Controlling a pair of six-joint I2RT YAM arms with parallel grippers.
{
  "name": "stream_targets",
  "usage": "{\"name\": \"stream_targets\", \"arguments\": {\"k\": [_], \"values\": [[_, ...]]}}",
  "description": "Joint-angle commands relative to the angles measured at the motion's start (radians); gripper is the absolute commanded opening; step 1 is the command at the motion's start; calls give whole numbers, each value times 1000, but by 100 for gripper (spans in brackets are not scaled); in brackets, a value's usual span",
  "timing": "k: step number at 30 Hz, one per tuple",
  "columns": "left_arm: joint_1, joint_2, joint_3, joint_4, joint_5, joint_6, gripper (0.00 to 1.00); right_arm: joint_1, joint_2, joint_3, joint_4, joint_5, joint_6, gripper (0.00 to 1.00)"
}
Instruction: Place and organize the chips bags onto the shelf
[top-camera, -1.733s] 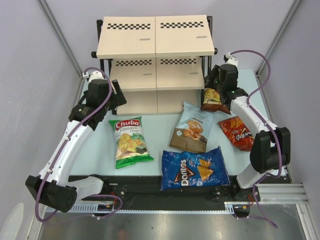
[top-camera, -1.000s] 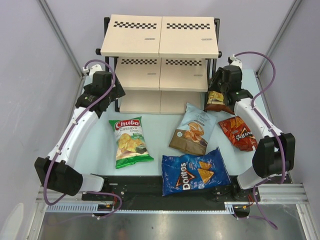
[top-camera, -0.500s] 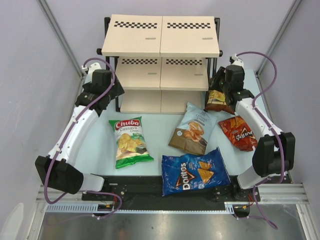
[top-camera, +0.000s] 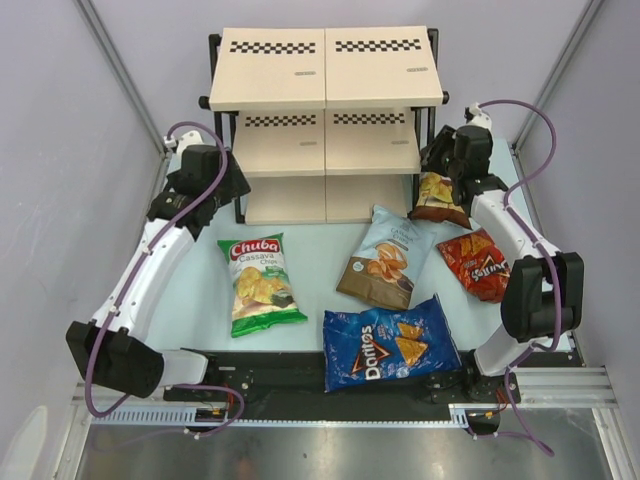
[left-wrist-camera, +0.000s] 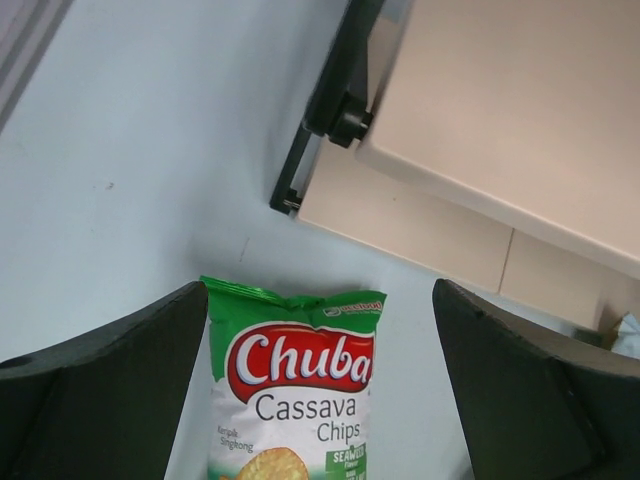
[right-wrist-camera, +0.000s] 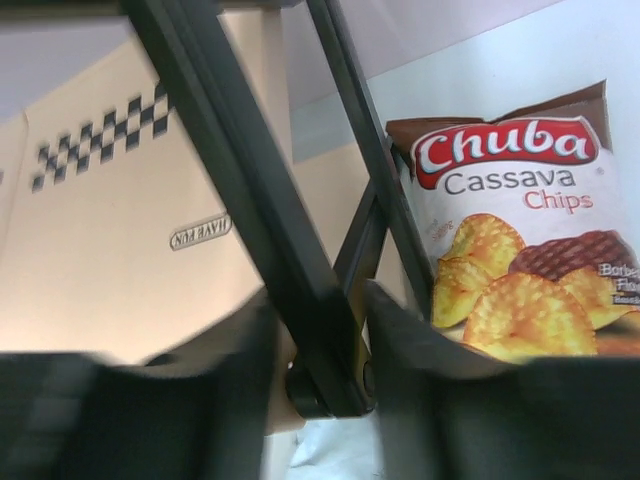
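Observation:
The shelf (top-camera: 325, 120) stands at the back of the table. My right gripper (top-camera: 441, 168) is partly open around its black right front post (right-wrist-camera: 325, 330). The small brown Chuba bag (top-camera: 436, 197) leans by that post and also shows in the right wrist view (right-wrist-camera: 520, 250). My left gripper (top-camera: 226, 190) is open and empty beside the shelf's left front leg (left-wrist-camera: 322, 120); its fingers (left-wrist-camera: 110, 380) are well above the green-white Chuba bag (left-wrist-camera: 300, 390). That bag (top-camera: 262, 283), the pale blue-and-brown bag (top-camera: 385, 256), the blue Doritos (top-camera: 390, 342) and the red Doritos (top-camera: 475, 264) lie flat on the table.
Grey walls close in the table (top-camera: 330, 250) on the left, right and back. The arms' bases and a black rail (top-camera: 300, 375) run along the near edge. The shelf's boards hold nothing that I can see.
The shelf has slid to the right and slightly back, with my right gripper moving along on its post. My left gripper has stayed by the left leg. The blue Doritos has shifted toward the near edge; the other bags have hardly moved.

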Motion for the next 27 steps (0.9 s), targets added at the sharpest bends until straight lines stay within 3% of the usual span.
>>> {"name": "stream_targets", "arguments": {"k": [1, 3, 4, 7, 12, 15, 21, 27], "values": [[-15, -33, -17, 76, 105, 39, 97, -16, 8, 62, 42, -11, 128, 52], [-76, -24, 6, 76, 55, 101, 96, -17, -15, 88, -16, -8, 131, 69], [-157, -6, 37, 73, 23, 177, 96, -17, -26, 97, -38, 6, 129, 71], [-254, 19, 72, 84, 21, 253, 98, -17, -72, 103, -101, 12, 128, 77], [-262, 42, 57, 148, 234, 285, 98, -19, -116, 105, -176, 35, 131, 79], [-264, 56, 25, 177, 322, 274, 91, -22, -150, 120, -282, 98, 134, 79], [-301, 70, -49, 205, 429, 245, 93, -35, -248, 130, -518, 187, 103, 81], [-391, 120, -134, 222, 521, 161, 94, -25, -317, 76, -693, 124, 71, 81]]}}
